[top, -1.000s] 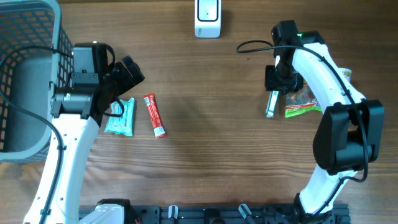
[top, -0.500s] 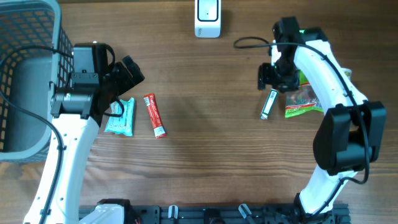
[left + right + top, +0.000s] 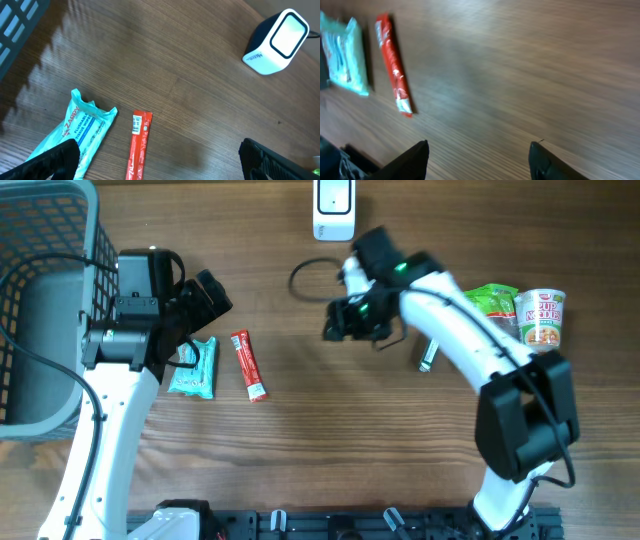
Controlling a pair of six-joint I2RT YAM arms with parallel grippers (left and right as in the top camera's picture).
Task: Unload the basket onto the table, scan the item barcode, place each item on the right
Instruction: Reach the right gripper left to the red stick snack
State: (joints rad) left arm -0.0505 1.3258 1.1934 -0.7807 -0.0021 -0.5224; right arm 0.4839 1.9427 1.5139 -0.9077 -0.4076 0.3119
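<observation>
A grey mesh basket (image 3: 40,220) stands at the wooden table's (image 3: 330,440) left edge.

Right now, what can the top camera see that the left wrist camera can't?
Only the overhead view shows the noodle cup, the green bag and more of the grey basket. Only the left wrist view shows the white label on the red stick up close. Both show the white scanner, the teal packet and the red stick.
</observation>
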